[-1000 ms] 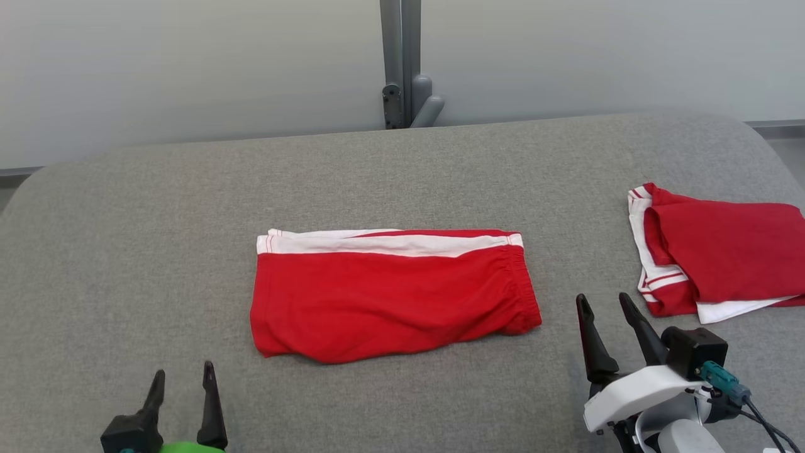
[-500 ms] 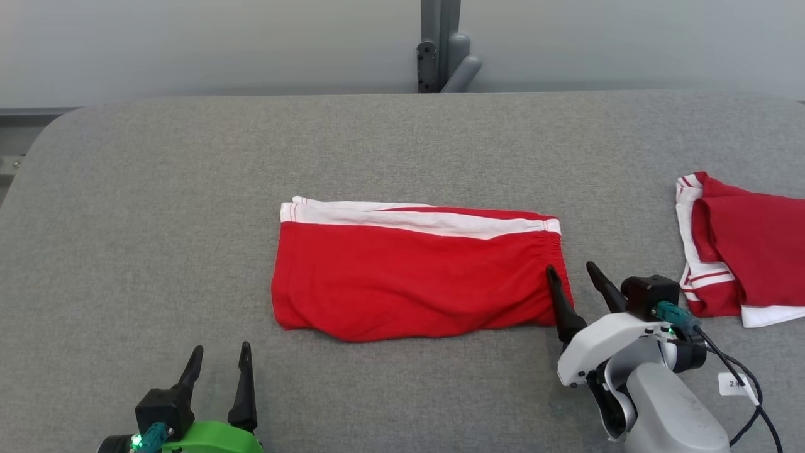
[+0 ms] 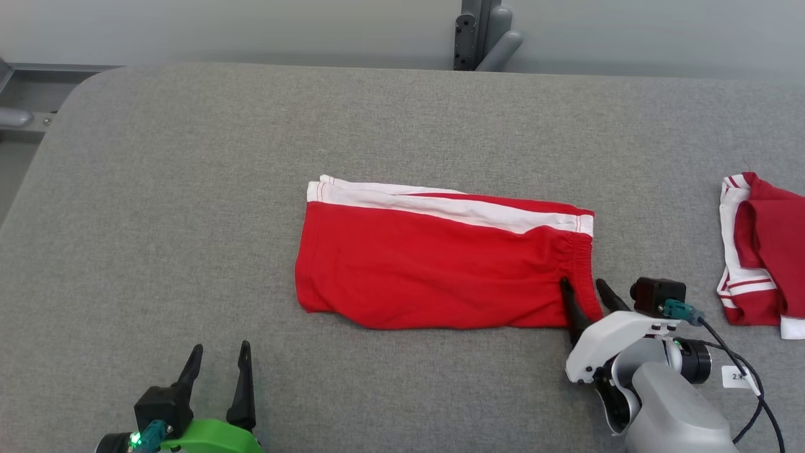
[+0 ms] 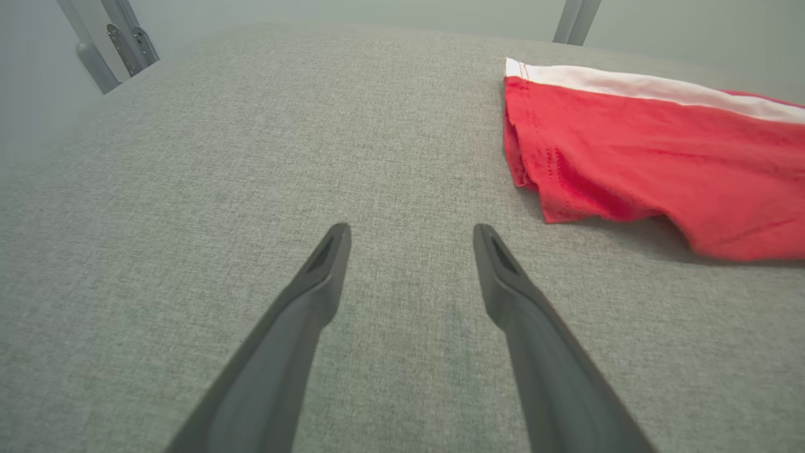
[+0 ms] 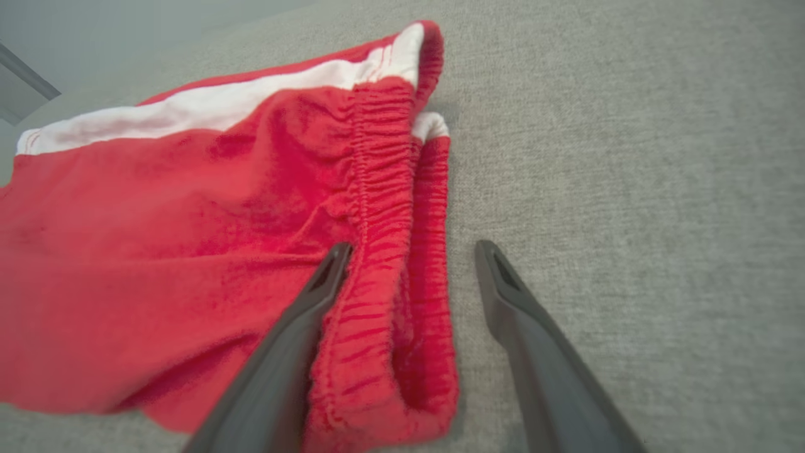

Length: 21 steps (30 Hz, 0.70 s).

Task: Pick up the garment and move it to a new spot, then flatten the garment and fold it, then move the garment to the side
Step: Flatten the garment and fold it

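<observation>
**Shorts** [image 3: 440, 270]: red, with a white band along the far edge. They lie folded flat near the middle of the worktop [image 3: 188, 189], long side running left to right. The gathered elastic waistband is at the right end and the hems are at the left end. The near edge is slightly rumpled. In the left wrist view the near left corner of the shorts [image 4: 660, 157] stands a little off the surface and casts a shadow.

**Right tool** [image 3: 582, 283]: at the near right corner of the shorts, jaws spread wide, nothing gripped. In the right wrist view the right tool [image 5: 413, 246] straddles the waistband. One finger lies over red cloth just inside the elastic, and the other is over bare worktop just beside it. Whether either finger touches the cloth cannot be told.

**Left tool** [image 3: 221, 346]: over the near left part of the worktop, well apart from the shorts. Its jaws are spread wide and empty, with bare grey fabric between them in its own wrist view [image 4: 412, 229].

**Second garment** [image 3: 764, 245]: red and white, folded, at the right edge of the worktop. It is well apart from the shorts and partly cut off by the frame.

**Surroundings**: a grey post [image 3: 484, 34] stands beyond the far edge. A dark cable [image 3: 748, 377] runs from the right wrist.
</observation>
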Available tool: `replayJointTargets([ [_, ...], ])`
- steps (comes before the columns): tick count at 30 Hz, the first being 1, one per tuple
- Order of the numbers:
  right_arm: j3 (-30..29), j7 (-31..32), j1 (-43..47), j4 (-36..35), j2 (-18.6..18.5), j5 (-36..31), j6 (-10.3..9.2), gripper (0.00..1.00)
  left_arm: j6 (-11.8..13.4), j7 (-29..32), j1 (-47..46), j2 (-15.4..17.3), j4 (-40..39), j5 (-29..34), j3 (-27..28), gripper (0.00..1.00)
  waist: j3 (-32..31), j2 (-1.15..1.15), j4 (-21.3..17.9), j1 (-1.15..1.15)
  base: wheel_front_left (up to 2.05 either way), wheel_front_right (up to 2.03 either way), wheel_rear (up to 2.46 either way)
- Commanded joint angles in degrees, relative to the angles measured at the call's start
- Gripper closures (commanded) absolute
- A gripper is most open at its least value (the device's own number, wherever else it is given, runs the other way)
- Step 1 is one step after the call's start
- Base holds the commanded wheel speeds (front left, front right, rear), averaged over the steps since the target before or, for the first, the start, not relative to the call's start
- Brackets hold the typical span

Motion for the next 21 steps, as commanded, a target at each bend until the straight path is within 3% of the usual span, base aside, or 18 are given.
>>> replayJointTargets([
  [1,1.2,0.7,0.4,1.0,-0.1,2.3,-0.09,1.00,-0.3,0.0,-1.0,0.0,0.2,0.0,-0.1,0.00,0.3,0.00,-0.1,0.00,0.00,0.00,0.00],
  [13,0.1,0.4,1.7,-6.1,-1.4,10.9,-0.10,1.00,-0.4,0.0,0.9,0.0,0.8,-0.6,-0.8,0.00,-1.9,0.00,-1.6,0.00,0.00,0.00,0.00],
  [21,12.0,9.2,0.6,-21.1,-4.9,24.3,-0.04,1.00,-0.4,0.0,1.7,0.0,1.8,-1.5,-2.9,0.00,-3.5,0.00,-2.4,0.00,0.00,0.00,0.00],
])
